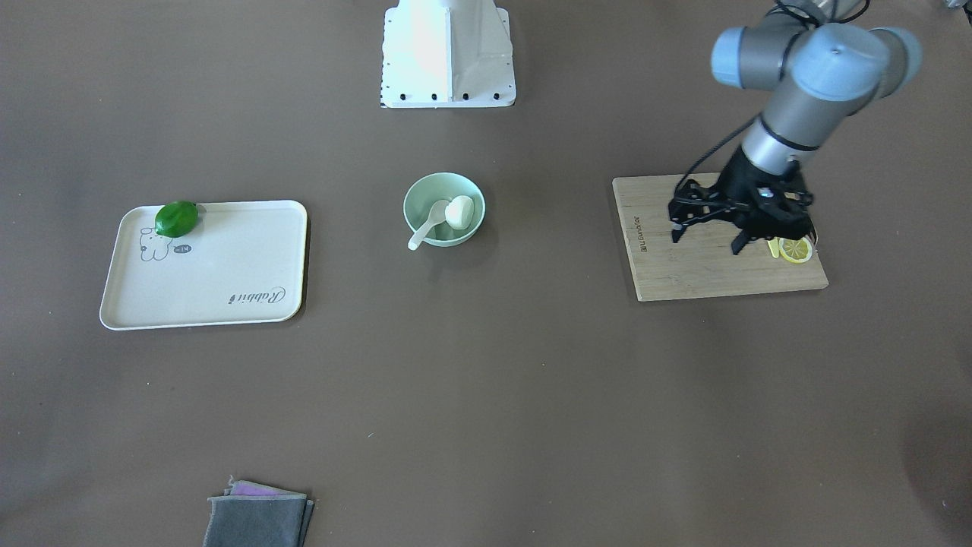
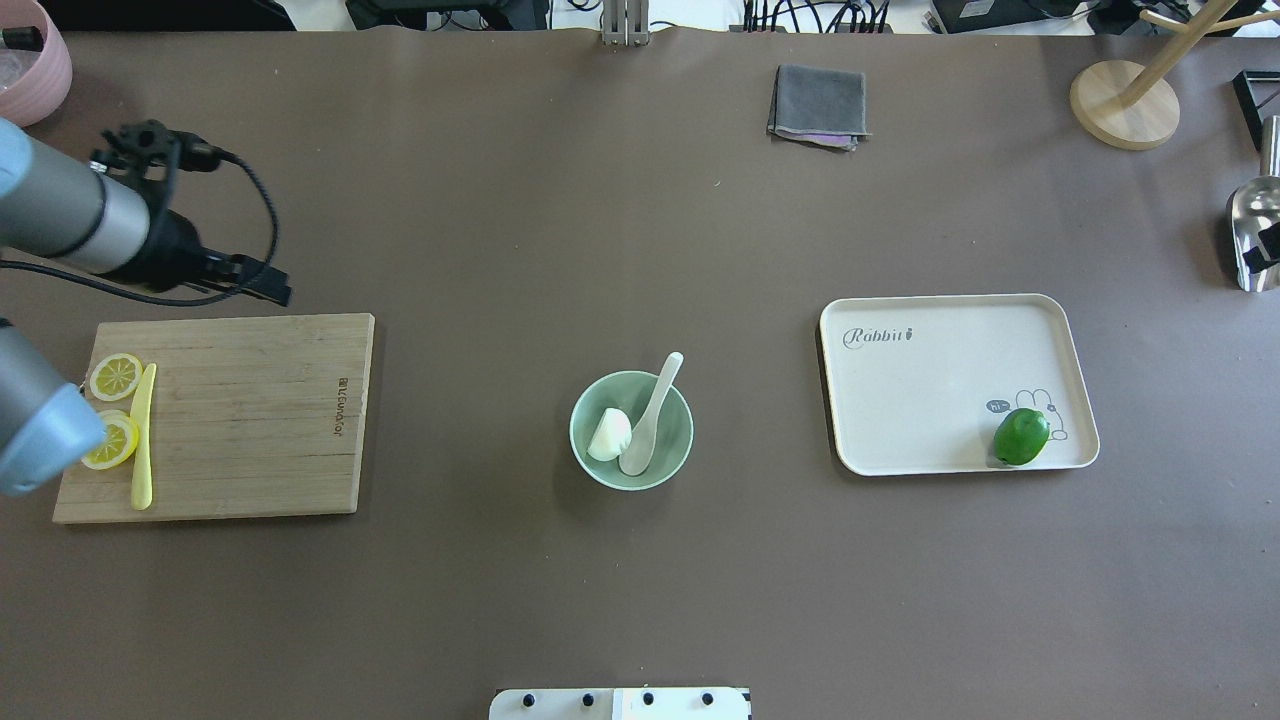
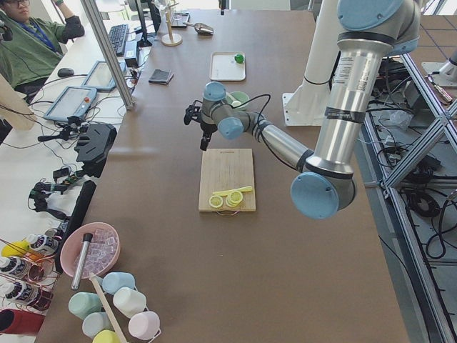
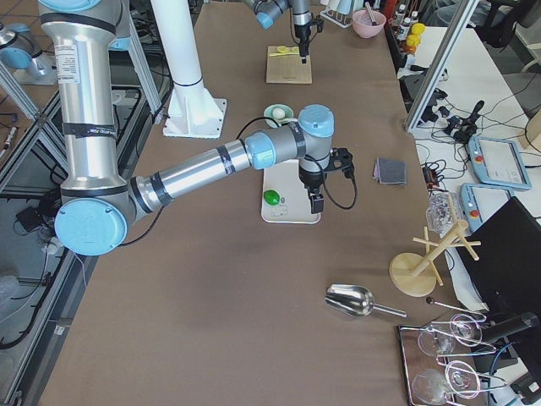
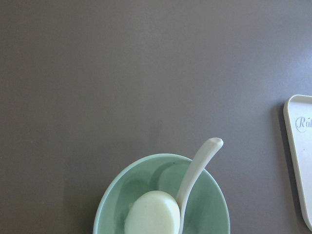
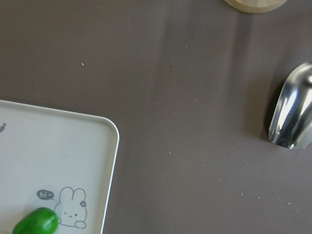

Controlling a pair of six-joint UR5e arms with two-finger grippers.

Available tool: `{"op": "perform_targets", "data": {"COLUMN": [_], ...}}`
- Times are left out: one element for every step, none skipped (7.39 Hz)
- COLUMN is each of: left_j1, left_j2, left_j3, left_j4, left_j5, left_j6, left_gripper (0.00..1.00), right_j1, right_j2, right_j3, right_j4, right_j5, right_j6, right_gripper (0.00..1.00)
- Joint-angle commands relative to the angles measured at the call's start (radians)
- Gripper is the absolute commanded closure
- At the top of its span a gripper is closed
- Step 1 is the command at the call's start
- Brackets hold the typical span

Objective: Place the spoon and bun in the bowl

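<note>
Spoon [image 2: 650,410] and bun [image 2: 609,434] in green bowl [image 2: 677,450], midway between counter edges. Left tool [image 1: 706,241] wide, empty. Right tool [image 4: 316,202] wide, empty too.

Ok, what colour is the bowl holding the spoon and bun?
Pale mint green, no pattern; the bowl shows best in the overhead exterior view.

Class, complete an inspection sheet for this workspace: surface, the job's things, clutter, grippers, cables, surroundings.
Surface: brown table, a few pale specks.
Job's things: spoon and bun lie in the bowl; spoon handle over the rim.
Clutter: cutting board with lemon slices and yellow knife; tray with lime; folded cloth; metal scoop.
Grippers: left gripper open, empty, near the board; right gripper by the tray, open, empty.
Cables: black cable looped at the left wrist.
Surroundings: operator at a side desk.
</note>
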Motion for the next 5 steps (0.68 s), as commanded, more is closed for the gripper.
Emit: {"op": "perform_targets", "data": {"left_j1": [-0.325, -0.436, -0.550, -0.606, -0.662], "left_j2": [0.143, 0.144, 0.135, 0.144, 0.149], "left_j3": [0.031, 0.045, 0.062, 0.094, 0.149], "left_j4": [0.068, 0.217, 0.375, 0.484, 0.490], "left_j5": [-0.177, -0.188, -0.177, -0.173, -0.177], "left_j6": [0.433, 0.649, 0.879, 0.972, 0.984], "left_gripper": [0.02, 0.02, 0.02, 0.02, 0.02], "right_j1": [0.049, 0.083, 0.117, 0.161, 0.184], "right_j2": [-0.095, -0.124, -0.150, -0.164, -0.176], "right_j3": [-0.004, -0.004, -0.005, -0.013, -0.024], "right_j4": [0.000, 0.000, 0.000, -0.002, -0.002], "right_j5": [-0.015, -0.015, -0.015, -0.006, -0.005], "right_j6": [-0.006, -0.020, -0.073, -0.151, -0.203], "right_gripper": [0.00, 0.00, 0.00, 0.00, 0.00]}}
